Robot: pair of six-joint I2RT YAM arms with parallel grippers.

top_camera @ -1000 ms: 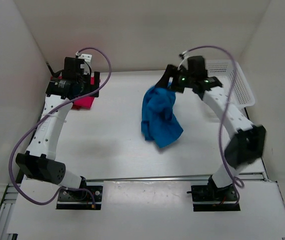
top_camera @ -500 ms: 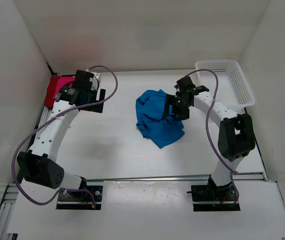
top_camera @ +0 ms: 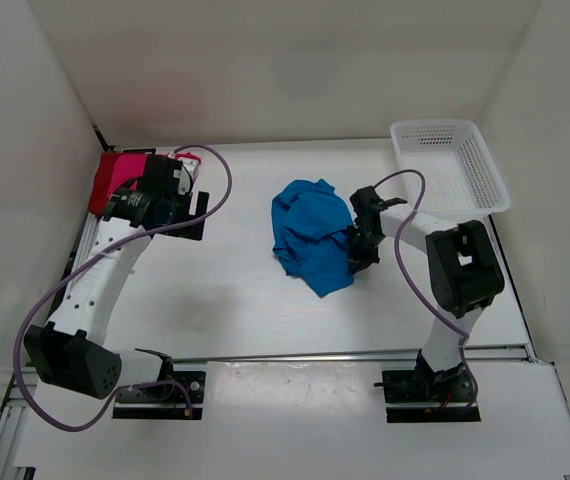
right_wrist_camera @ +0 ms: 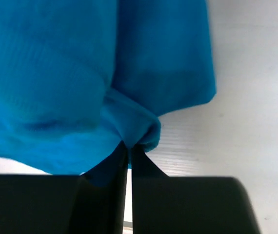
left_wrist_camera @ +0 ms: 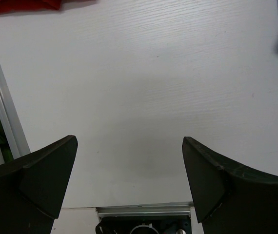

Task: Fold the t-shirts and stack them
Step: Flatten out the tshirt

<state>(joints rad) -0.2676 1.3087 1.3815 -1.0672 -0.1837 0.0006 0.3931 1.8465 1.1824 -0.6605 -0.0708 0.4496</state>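
- Pinching a small fold at the edge of the bright blue soft fabric t-shirt (right_wrist_camera: pixel 105 73), the right gripper (right_wrist_camera: pixel 129 151) has its two black fingers (right_wrist_camera: pixel 107 170) pressed almost flat together, with a puckered tuck of cloth caught at their tips
- From above, the blue t-shirt (top_camera: pixel 310 235) lies crumpled in a loose heap near the middle of the white wood-grain table (top_camera: pixel 235 290), with one corner trailing toward the near edge
- The right gripper (top_camera: pixel 357 248) sits low at the heap's right side, touching the cloth, and its arm is bent sharply back toward its base
- The left gripper (left_wrist_camera: pixel 129 165) is spread wide, its two dark fingers (left_wrist_camera: pixel 41 170) standing far apart over bare tabletop with nothing between them
- In the overhead view the left gripper (top_camera: pixel 185 205) hangs over the far left part of the table, well apart from the blue heap
- A dark red soft fabric t-shirt (top_camera: pixel 115 180) lies bunched against the far left wall, just beside the left wrist; the left wrist view catches only its rim (left_wrist_camera: pixel 22 4) along the top edge
- Whether another shirt lies with the red one cannot be told from these views
- A white plastic mesh basket (top_camera: pixel 485 175) stands in the far right corner, apart from both grippers and from the blue shirt
- A silver metal rail (left_wrist_camera: pixel 2 107) runs along the table's left edge in the left wrist view
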